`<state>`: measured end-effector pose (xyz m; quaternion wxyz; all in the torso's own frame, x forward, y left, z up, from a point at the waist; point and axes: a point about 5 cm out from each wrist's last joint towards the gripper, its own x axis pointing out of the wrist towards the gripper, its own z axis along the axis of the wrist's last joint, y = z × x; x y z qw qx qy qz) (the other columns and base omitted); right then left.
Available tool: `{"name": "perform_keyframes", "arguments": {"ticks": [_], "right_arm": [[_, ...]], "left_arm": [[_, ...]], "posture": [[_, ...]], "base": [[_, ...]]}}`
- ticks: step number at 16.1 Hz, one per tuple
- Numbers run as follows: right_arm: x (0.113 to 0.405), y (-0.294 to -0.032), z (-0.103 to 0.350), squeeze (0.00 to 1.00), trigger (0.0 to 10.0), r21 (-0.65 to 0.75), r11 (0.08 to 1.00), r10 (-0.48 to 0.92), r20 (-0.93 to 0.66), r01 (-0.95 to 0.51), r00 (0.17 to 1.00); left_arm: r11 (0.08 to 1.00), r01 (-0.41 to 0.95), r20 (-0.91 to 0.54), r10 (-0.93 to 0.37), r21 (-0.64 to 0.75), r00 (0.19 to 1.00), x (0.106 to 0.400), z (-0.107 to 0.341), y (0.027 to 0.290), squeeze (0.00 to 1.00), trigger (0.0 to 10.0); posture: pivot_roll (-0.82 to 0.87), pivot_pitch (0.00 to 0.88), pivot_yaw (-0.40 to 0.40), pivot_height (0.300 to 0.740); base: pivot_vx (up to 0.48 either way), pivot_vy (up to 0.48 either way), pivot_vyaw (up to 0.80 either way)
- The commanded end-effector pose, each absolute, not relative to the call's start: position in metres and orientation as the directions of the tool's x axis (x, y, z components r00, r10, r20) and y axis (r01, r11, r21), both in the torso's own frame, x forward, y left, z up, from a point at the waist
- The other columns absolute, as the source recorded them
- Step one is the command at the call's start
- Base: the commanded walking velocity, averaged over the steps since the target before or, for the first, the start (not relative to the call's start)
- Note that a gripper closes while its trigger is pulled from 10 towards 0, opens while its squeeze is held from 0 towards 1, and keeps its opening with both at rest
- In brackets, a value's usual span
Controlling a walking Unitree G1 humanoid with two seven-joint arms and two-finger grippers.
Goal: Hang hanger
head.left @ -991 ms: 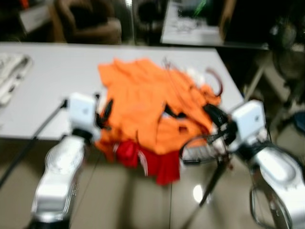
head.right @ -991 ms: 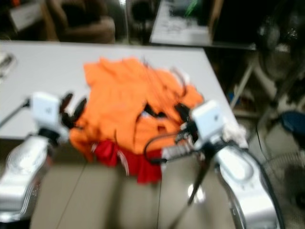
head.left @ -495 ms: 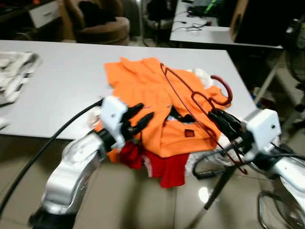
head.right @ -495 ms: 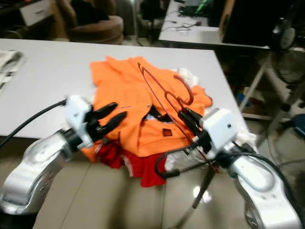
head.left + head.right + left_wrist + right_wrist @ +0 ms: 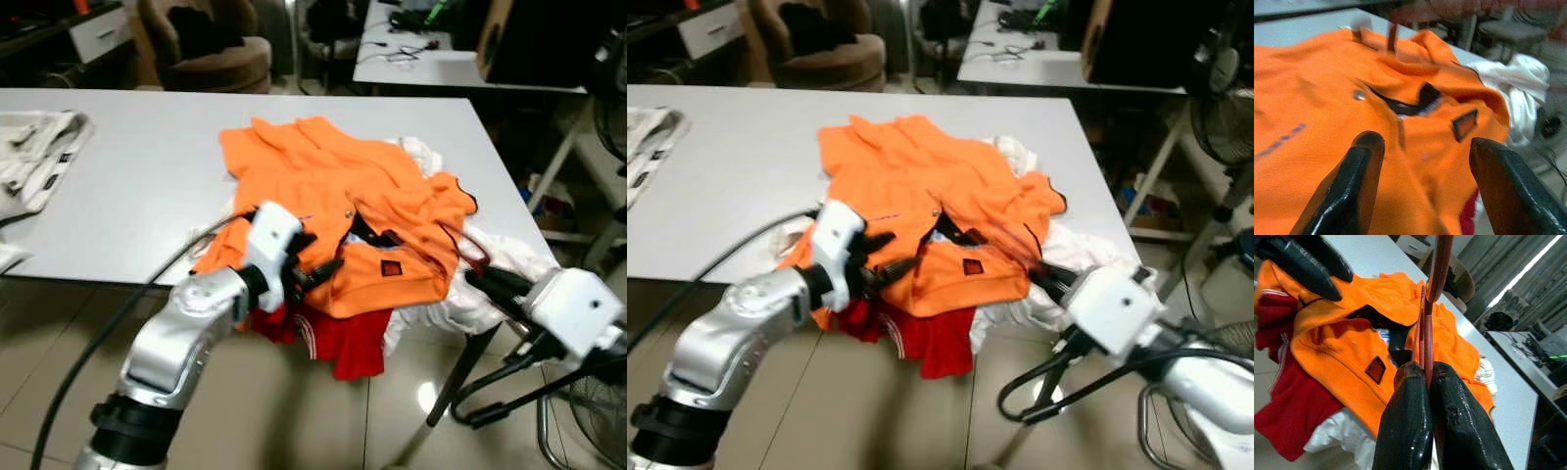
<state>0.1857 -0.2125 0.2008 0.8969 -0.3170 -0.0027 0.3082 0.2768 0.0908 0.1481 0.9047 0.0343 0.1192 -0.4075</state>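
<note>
Red wire hanger [image 5: 1426,318] pinched between the right gripper's [image 5: 1429,374] two black fingers, jaws closed tight on the wire; hanger rises up from the fingertips over the clothes pile. In the head views the right gripper [image 5: 490,282] sits just off the table's right front corner, beside the white cloth [image 5: 495,257], with a thin bit of red wire [image 5: 468,247] blurred above it.

Orange polo shirt [image 5: 333,211] lies spread on top of the pile on the grey table [image 5: 127,176]; red garment [image 5: 338,338] hangs off the front edge below it. Another pale garment [image 5: 39,157] on the table's far left.

Left gripper [image 5: 1422,147] jaws wide open, holding nothing, hovering just over the orange shirt near its dark collar [image 5: 1410,100] and chest patch [image 5: 1465,122]. In the left eye view it [image 5: 312,269] sits at the shirt's front edge.

No containers seen.
</note>
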Motion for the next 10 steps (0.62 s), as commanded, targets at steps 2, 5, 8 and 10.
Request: {"name": "perform_keyframes", "arguments": {"ticks": [2,5,8,10], "right_arm": [[0.180,-0.214,0.205,0.00,10.0,-0.598,0.565,0.574,-0.211,-0.569,0.791],[0.170,-0.215,0.208,0.00,10.0,-0.593,0.537,0.607,-0.222,-0.599,0.763],[0.155,-0.212,0.217,0.00,10.0,-0.585,0.511,0.657,-0.207,-0.630,0.725],[0.149,-0.211,0.220,0.00,10.0,-0.584,0.500,0.670,-0.207,-0.639,0.713]], "left_arm": [[0.661,0.749,-0.289,-0.724,-0.032,0.626,0.276,0.144,0.087,0.00,10.0],[0.641,0.767,-0.299,-0.738,-0.030,0.605,0.273,0.146,0.080,0.00,10.0],[0.679,0.713,-0.359,-0.630,0.174,0.688,0.280,0.135,0.087,0.00,10.0],[0.662,0.716,-0.376,-0.619,0.222,0.689,0.280,0.130,0.088,0.00,10.0]], "posture": [[-0.22,0.003,0.071,0.740],[-0.22,0.003,0.076,0.740],[-0.22,0.008,0.081,0.740],[-0.22,0.007,0.080,0.740]], "base": [[0.000,0.000,0.00],[0.000,0.000,0.00],[0.000,0.000,0.00],[0.000,0.000,0.00]]}}
